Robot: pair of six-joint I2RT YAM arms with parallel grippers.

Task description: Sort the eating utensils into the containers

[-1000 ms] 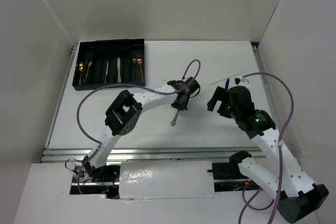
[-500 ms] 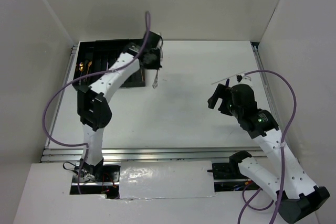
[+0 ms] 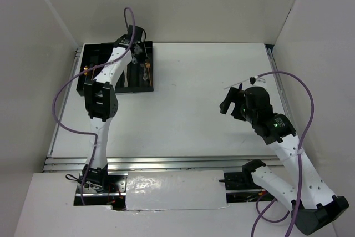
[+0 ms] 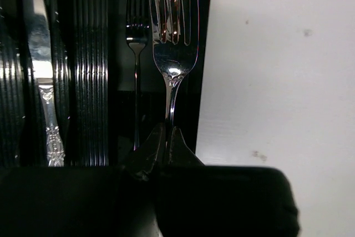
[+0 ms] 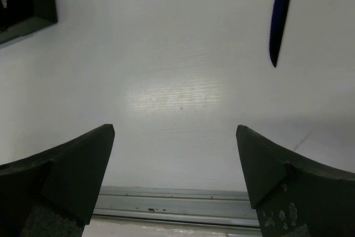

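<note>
**A:** You're over the flat black rectangular cutlery tray (image 3: pixel 127 89). Your left gripper (image 4: pixel 166 137) is pinched tight on the handle of a shiny silver metal fork (image 4: pixel 172 54), tines pointing away from you.

**B:** Where is it sitting, exactly?

**A:** It's above the tray's rightmost slot. Going left to right in the wrist view, an ornate-handled silver knife (image 4: pixel 41 65) lies in one slot, then come ribbed black dividers (image 4: pixel 89 65). Next is a slimmer fork (image 4: pixel 136 37) lying in the slot you want. Your fork crowds the outer wall beside the white table (image 4: pixel 277 81).

**B:** How do you finish well?

**A:** Nudge left off the wall and line the handle up with the slot. Lower until it nearly touches, then let go. Polished metal looks slippery, and it'd likely clatter and bounce if dropped from height.

**B:** And the right side?

**A:** Your right gripper (image 5: pixel 175 159) hovers with its jaws spread wide, holding nothing, over bare table. A glossy dark serrated knife (image 5: pixel 280 20) lies beyond it, and I'd say that's your next candidate.
</note>
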